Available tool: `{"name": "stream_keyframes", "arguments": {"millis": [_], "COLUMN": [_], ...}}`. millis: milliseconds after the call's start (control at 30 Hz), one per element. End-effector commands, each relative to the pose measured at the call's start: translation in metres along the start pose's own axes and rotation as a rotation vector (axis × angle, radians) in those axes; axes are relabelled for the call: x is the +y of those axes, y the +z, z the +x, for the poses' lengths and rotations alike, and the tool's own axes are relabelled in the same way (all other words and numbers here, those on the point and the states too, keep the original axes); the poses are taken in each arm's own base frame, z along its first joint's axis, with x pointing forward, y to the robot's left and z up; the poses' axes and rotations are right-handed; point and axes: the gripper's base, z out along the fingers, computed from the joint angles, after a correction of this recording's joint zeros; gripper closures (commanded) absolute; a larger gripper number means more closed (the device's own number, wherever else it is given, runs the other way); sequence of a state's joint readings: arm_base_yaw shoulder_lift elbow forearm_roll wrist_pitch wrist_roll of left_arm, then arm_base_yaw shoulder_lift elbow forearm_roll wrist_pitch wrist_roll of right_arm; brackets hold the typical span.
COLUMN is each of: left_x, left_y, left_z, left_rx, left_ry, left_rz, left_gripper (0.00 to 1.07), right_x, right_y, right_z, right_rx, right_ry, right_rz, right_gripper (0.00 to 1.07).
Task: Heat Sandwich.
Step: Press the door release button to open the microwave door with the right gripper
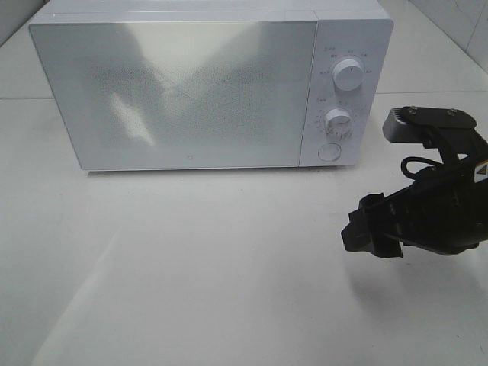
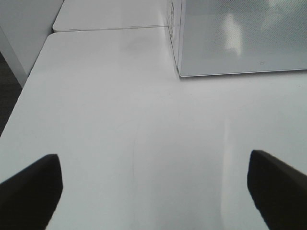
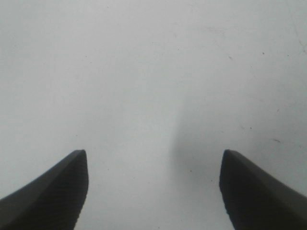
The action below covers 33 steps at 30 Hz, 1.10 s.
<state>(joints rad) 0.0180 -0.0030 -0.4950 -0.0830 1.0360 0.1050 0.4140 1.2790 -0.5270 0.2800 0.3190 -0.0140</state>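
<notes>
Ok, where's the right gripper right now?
In the exterior high view, the right gripper hovers open and empty over the table at the right, in front of the microwave, near its knobs.

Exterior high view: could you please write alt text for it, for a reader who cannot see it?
A white microwave with its door shut stands at the back of a white table, with two round knobs and a button on its right-hand panel. The right arm's black hand hangs above the table at the right edge.

Microwave door v. glossy (speckled); table smooth.
</notes>
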Motion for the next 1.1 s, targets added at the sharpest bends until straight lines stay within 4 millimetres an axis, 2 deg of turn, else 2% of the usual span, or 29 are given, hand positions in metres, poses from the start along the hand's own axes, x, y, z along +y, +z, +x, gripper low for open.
{"name": "stream_keyframes", "arguments": {"millis": [33,200,233,300,367,467,500,567,667,733,833,867,1100], "left_x": [-0.001,-0.001,-0.001,-0.001,-0.001,-0.001,-0.001,-0.001,-0.001,-0.001,-0.001,-0.001,-0.001], "left_y": [-0.004,-0.004,-0.004,-0.004,-0.004,-0.004,-0.004,-0.004,-0.004,-0.004,-0.004,-0.004,-0.004], "left_z": [0.001,0.001,0.001,0.001,0.001,0.001,0.001,0.001,0.001,0.001,0.001,0.001,0.001], "left_rx": [-0.035,-0.035,-0.035,-0.035,-0.035,-0.035,-0.035,-0.035,-0.035,-0.035,-0.035,-0.035,-0.035], "left_ry": [-0.013,-0.013,-0.013,-0.013,-0.013,-0.013,-0.013,-0.013,-0.013,-0.013,-0.013,-0.013,-0.013], "left_rz": [0.005,0.005,0.005,0.005,0.005,0.005,0.005,0.005,0.005,0.005,0.005,0.005,0.005], "left_gripper": [0.07,0.07,0.07,0.07,0.07,0.07,0.07,0.07,0.07,0.07,0.07,0.07,0.07], "right_x": [-0.001,-0.003,-0.003,-0.003,-0.002,-0.002,-0.002,-0.002,-0.002,-0.005,-0.007,-0.010,-0.021], "right_y": [-0.011,-0.038,-0.038,-0.055,-0.060,-0.082,-0.082,-0.100,-0.112,-0.129,-0.139,-0.148,-0.157], "right_z": [0.001,0.007,0.007,0.011,0.012,0.021,0.021,0.031,0.038,0.051,0.059,0.068,0.092], "right_rx": [0.020,0.054,0.054,0.061,0.061,0.037,0.037,0.001,-0.027,-0.083,-0.111,-0.143,-0.225], "right_ry": [-0.064,-0.134,-0.134,-0.161,-0.162,-0.169,-0.169,-0.178,-0.185,-0.204,-0.215,-0.221,-0.130], "right_rz": [0.014,0.060,0.060,0.072,0.071,0.062,0.062,0.057,0.054,0.064,0.077,0.090,0.142], "right_gripper": [0.33,0.33,0.33,0.33,0.33,0.33,0.33,0.33,0.33,0.33,0.33,0.33,0.33]}}
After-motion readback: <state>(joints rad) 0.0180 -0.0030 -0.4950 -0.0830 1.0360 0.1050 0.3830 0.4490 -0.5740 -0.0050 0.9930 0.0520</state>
